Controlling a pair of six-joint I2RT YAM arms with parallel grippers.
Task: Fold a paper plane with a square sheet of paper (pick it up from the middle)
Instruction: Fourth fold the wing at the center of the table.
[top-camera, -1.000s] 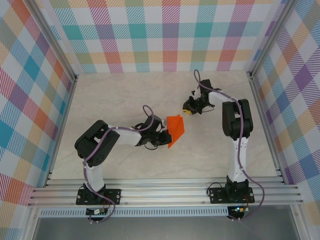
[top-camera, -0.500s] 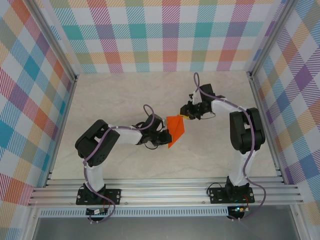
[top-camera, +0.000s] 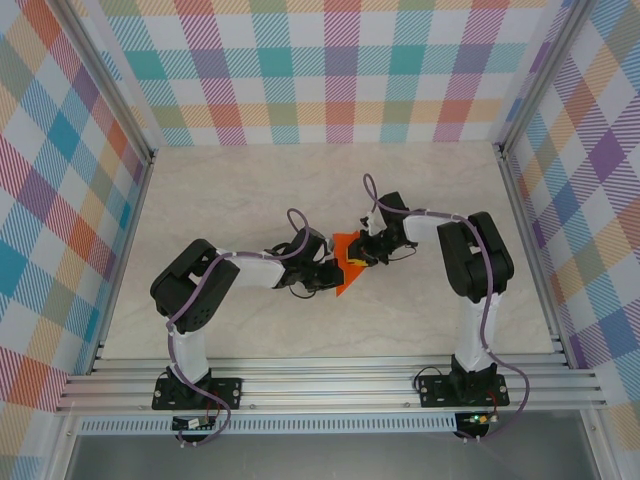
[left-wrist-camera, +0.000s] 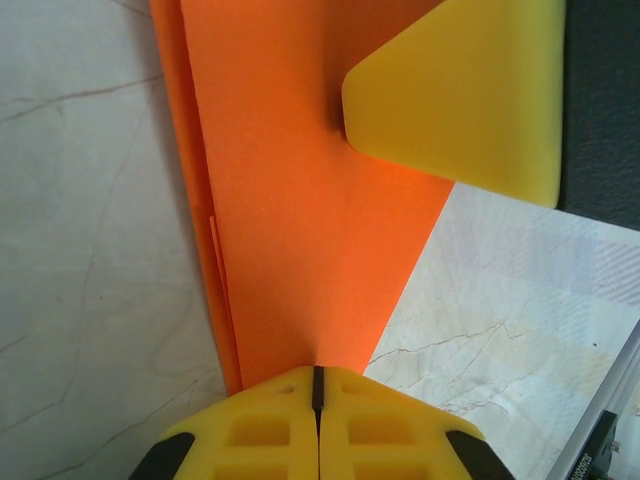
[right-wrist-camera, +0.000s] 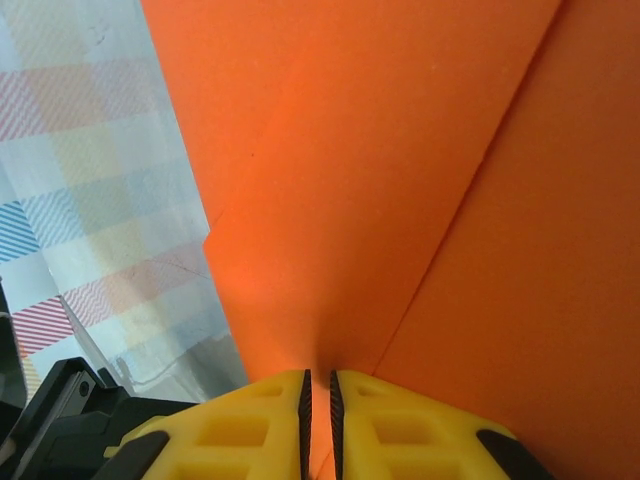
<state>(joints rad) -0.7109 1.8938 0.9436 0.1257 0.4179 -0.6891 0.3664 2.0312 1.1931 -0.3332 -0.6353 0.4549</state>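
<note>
Paper (top-camera: 347, 263) held by the left gripper only at the middle of the table (top-camera: 220, 200).
One bright orange piece, folded into overlapping flaps with a straight crease and a pointed lower end. One claw holds it: the left gripper (left-wrist-camera: 318, 372) is clamped tight on one edge, and the right gripper (right-wrist-camera: 318, 378) is part open over the opposite side, with nothing caught between its fingers.

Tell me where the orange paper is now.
In the top view, the orange paper sits near the middle of the table, gripped by the left gripper on its left with the right gripper part open over its right side.
</note>
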